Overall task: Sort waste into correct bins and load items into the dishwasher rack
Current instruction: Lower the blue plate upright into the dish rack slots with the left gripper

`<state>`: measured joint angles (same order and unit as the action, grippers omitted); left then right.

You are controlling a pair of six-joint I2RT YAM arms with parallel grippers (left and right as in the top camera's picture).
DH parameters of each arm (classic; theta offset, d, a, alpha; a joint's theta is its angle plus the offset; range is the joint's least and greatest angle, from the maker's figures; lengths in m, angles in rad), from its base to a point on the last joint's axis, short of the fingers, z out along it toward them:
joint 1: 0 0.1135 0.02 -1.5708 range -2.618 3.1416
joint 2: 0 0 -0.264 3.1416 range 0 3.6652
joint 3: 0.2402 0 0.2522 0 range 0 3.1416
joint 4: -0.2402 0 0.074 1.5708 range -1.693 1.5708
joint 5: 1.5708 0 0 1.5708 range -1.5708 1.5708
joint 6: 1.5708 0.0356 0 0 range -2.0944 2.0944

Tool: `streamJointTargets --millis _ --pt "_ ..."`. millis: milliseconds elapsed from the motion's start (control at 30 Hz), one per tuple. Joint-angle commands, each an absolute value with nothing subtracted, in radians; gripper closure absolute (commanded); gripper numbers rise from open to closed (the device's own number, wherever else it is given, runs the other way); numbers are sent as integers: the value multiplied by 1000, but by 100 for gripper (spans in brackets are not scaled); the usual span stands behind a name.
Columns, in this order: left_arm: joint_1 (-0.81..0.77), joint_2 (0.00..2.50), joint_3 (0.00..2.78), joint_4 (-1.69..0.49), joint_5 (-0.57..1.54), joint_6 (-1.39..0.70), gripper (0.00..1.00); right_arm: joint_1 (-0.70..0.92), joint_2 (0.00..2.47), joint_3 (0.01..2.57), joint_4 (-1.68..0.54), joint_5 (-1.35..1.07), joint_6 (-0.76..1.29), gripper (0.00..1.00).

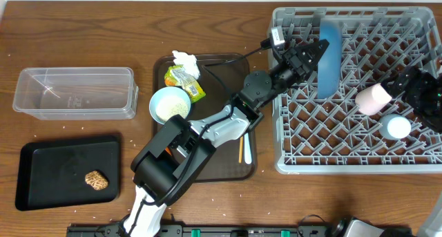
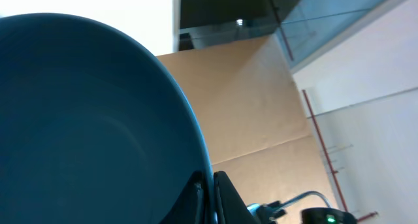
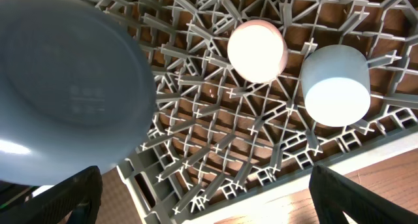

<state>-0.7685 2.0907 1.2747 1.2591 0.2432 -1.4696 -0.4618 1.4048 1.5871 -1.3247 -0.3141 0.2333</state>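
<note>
The large blue plate [image 1: 330,57] stands on edge in the grey dishwasher rack [image 1: 345,157]. My left gripper [image 1: 314,55] is shut on the plate's rim; the left wrist view shows the plate [image 2: 85,132] pinched between the fingers [image 2: 210,198]. The pink cup [image 1: 373,99] and the light blue cup [image 1: 396,127] sit upside down in the rack, also in the right wrist view [image 3: 257,51] [image 3: 335,83]. My right gripper [image 3: 206,191] is open and empty above the rack [image 3: 215,139]. A pale blue bowl [image 1: 170,104], yellow-green wrapper [image 1: 184,80], white tissue [image 1: 185,59] and chopsticks [image 1: 244,148] lie on the brown serving tray.
The clear tub [image 1: 74,92] stands at the left. The flat black tray [image 1: 41,175] below it holds a brown food lump [image 1: 96,179]. White rice grains are scattered on the wooden table. The brown serving tray [image 1: 228,71] lies between the tub and the rack.
</note>
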Motion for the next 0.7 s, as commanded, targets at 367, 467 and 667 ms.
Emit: streamJointTargets --millis 367,467,667 --pt "-784 2105 1358 1179 215 -1472 94 -468 1390 1590 -1346 -311 220 5" --pt "-784 2120 1358 1180 215 -1473 94 -468 1390 1590 -1347 -311 220 5" --pt "-784 2170 1358 1214 204 -1515 94 -468 1390 1590 -1347 -322 220 5"
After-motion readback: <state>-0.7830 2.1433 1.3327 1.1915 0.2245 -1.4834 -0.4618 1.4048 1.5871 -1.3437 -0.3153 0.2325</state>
